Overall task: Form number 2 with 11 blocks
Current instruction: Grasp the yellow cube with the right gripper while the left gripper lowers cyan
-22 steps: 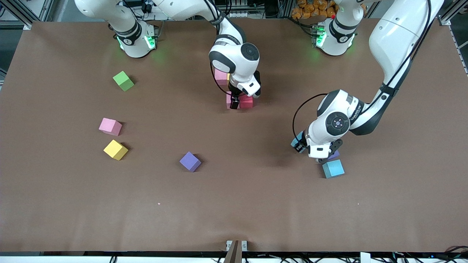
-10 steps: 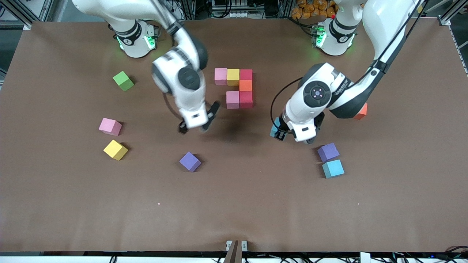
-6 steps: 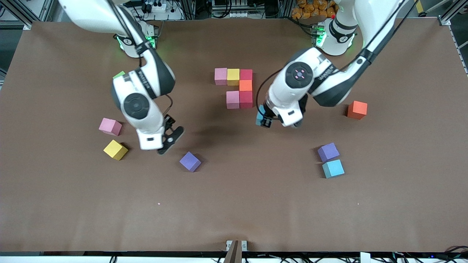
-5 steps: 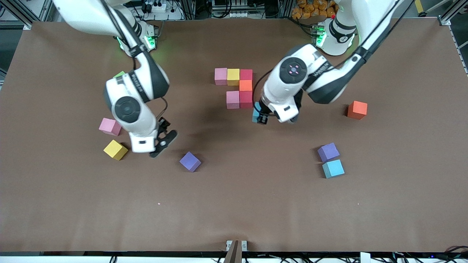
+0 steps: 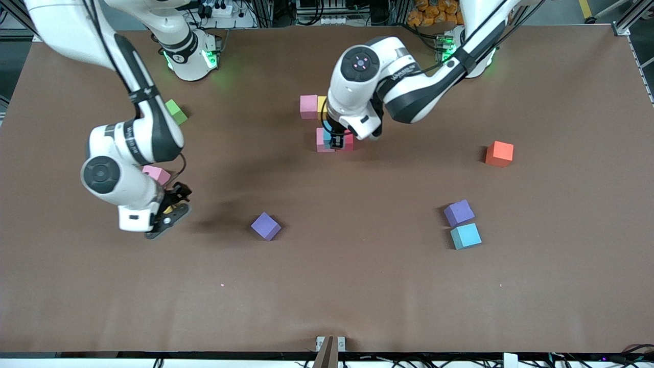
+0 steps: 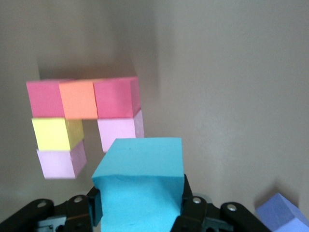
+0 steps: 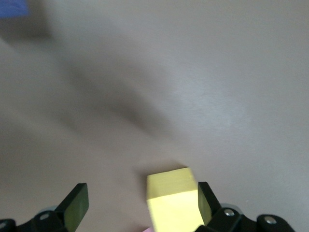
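Observation:
The partial number 2 (image 6: 77, 99) is a cluster of pink, yellow, red and orange blocks near the robots' bases. My left gripper (image 5: 334, 140) hangs over its pink (image 5: 321, 145) and red (image 5: 349, 144) blocks, shut on a light blue block (image 6: 140, 183). My right gripper (image 7: 140, 205) is open over a loose yellow block (image 7: 174, 198), which sits close to one finger (image 7: 205, 203). A loose pink block (image 5: 156, 174) lies beside that gripper. A purple block (image 5: 265, 226) lies nearer the front camera.
A green cube (image 5: 175, 111) sits near the right arm's base. Toward the left arm's end lie an orange-red cube (image 5: 499, 153), a second purple cube (image 5: 458, 212) and a light blue cube (image 5: 465, 235) touching it. The brown table (image 5: 357, 286) stretches wide toward the front camera.
My left gripper carried the light blue block from beside the purple and blue cubes to over the cluster. My right gripper left the cluster and swung out over the yellow block.

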Motion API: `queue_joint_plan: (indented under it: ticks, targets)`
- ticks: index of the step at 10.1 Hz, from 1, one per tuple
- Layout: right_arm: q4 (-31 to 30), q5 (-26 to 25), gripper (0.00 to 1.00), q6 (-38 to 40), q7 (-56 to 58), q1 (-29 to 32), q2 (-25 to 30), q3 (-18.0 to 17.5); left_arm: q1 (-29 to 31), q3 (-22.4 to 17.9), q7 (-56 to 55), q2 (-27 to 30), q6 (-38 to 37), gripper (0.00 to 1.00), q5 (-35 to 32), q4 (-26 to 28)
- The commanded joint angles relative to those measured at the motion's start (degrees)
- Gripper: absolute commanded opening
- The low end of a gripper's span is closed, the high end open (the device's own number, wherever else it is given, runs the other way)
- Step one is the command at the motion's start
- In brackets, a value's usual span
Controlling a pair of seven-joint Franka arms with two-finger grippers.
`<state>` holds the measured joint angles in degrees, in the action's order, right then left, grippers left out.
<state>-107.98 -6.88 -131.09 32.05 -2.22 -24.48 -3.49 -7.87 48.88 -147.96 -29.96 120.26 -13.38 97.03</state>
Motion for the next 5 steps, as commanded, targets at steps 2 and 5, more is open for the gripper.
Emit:
queue_joint_plan:
  ticks: [2,5]
  targets:
    - [-4.09,0.38,1.00,-8.13,3.88,4.32,-1.80,-0.90,-12.83,-10.16,-8.80,-3.51,-0.46,0.58,0.28,-5.17]
    - [-3.03,0.38,1.00,-7.96,9.87,7.14,-3.12,-0.90,-20.07,-15.39,-16.12,-7.39,0.41,0.58,0.54,-10.27]
